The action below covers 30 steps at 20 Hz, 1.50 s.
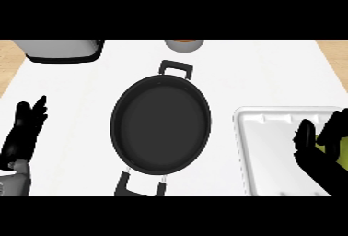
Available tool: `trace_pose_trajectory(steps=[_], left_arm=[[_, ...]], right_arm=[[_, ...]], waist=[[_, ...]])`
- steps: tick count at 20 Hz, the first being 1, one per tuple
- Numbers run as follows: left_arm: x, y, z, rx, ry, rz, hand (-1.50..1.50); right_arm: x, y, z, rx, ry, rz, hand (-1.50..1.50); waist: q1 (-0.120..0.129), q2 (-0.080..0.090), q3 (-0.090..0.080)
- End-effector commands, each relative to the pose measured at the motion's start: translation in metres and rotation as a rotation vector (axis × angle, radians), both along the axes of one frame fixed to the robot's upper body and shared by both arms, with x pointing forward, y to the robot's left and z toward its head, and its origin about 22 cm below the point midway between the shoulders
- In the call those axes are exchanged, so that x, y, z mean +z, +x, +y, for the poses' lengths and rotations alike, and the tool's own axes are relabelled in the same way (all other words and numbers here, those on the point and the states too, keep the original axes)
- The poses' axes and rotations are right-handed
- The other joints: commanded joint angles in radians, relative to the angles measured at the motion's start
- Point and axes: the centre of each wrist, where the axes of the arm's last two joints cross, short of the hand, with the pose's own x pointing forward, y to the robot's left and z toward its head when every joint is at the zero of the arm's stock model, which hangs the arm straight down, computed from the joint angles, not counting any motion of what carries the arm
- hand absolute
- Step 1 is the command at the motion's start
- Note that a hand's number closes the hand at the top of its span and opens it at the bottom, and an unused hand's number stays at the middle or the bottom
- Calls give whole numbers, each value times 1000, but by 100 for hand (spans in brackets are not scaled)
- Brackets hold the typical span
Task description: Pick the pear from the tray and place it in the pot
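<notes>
A: Nearest us is the right hand (325, 159), low at the view's right edge, over the white tray (272, 115). Fingers curled round sthg yellow-green, just a sliver showing between thumb and fingers.

B: That's the pear (321, 142)?

A: Looks like it, mostly hidden by the hand. Can't tell if it's lifted off the tray or resting on it.

B: Handling?

A: My guess: light, stiff, smooth skin so a bit slippery, bruises if squeezed. Best wrapped round the fat lower body, not the neck.

B: Pot?

A: Black pot (161, 125) sits to the left of that hand, apart from the tray, nothing in it. Handles point away from and toward the robot.

B: Other hand?

A: Left hand (26, 131) far off to the left, fingers straight & up, resting, holding nothing.
</notes>
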Motion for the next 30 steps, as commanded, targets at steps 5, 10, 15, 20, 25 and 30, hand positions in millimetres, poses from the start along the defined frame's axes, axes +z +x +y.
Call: trace_pose_trajectory(steps=[5, 10, 15, 20, 25, 30], left_arm=[[5, 3, -16, -25, 7, -2, 0], [-5, 4, -15, -26, -7, 5, 0], [0, 12, -14, -24, -17, -12, 0], [3, 5, -9, -33, -6, -12, 0], [-7, 1, -12, -34, -3, -5, 0], [-5, 8, -24, -30, 4, -4, 0]], right_arm=[[52, -12, 58, 117, 28, 47, 150], [56, 13, 125, 109, 58, 137, 150], [58, 47, 164, 142, 51, 207, 150], [18, 75, 187, 148, 27, 345, 150], [-8, 102, 189, 112, 152, 503, -150], [-36, 108, 206, 177, 272, 472, -150]], waist=[[24, 0, -1], [25, 3, 0], [22, 6, 1], [28, 7, 2], [32, 9, 2], [33, 10, 2]])
